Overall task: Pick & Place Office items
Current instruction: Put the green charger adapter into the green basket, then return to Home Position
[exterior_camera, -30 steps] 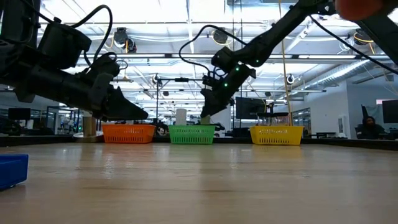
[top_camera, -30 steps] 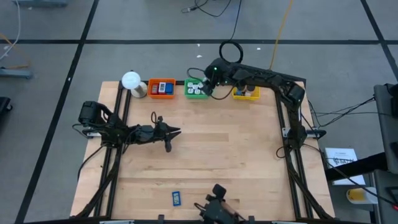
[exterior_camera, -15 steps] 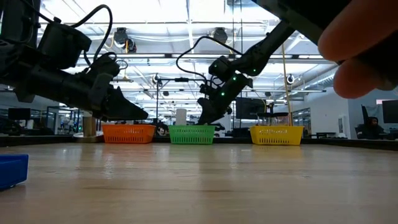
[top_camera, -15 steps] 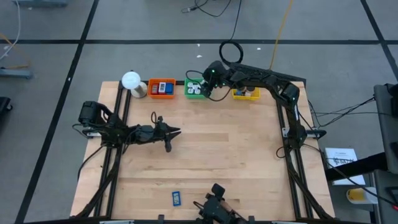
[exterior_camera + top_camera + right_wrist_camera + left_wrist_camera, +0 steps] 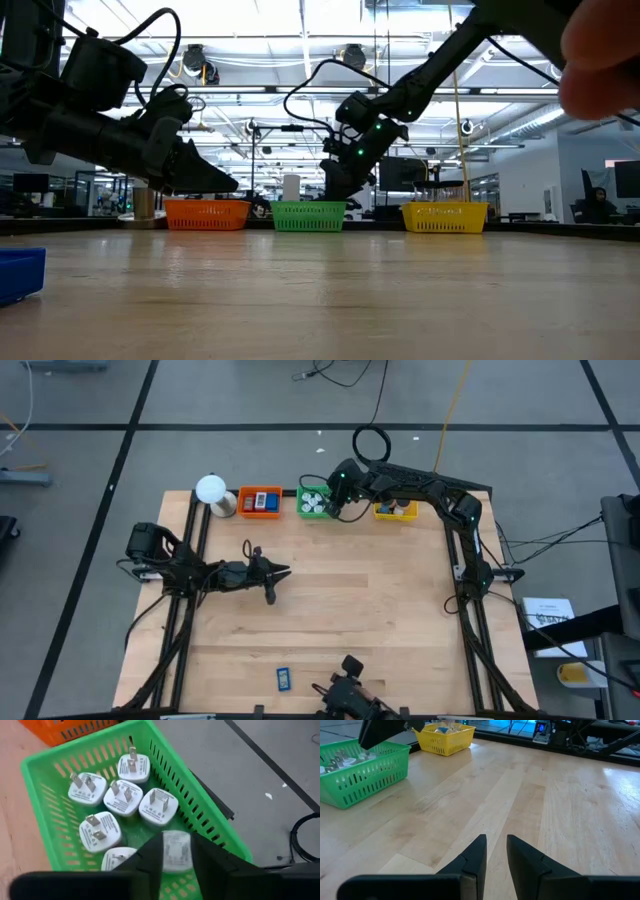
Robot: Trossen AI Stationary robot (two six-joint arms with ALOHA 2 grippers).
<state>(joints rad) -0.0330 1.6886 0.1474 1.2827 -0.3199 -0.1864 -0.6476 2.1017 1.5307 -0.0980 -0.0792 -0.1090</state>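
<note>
Right gripper: over the green tray at the table's far edge, its two dark fingers closing on a white plug adapter that sits between them, just above the tray's inside.
Plug adapters in the tray: six more white ones lie ahead of and beside the right jaws, prongs up, packed close together on the tray floor; one partly hidden under the left-hand finger.
Green tray in the high view: right under the right gripper, between the orange tray and the yellow tray.
Orange tray contents: a red piece and a blue piece, well off to the side of the right jaws.
Left gripper: hanging low above bare wood in the left half of the table, fingers nearly pressed together with a narrow slit between them and nothing in it.
Ahead of the left jaws: the green tray and yellow tray, both well apart from the fingertips.
Blue flat rectangle: alone near the table's front edge, well apart from both sets of jaws; in the low view it shows at the near left.
White ball lamp: beside the orange tray, far corner.
</note>
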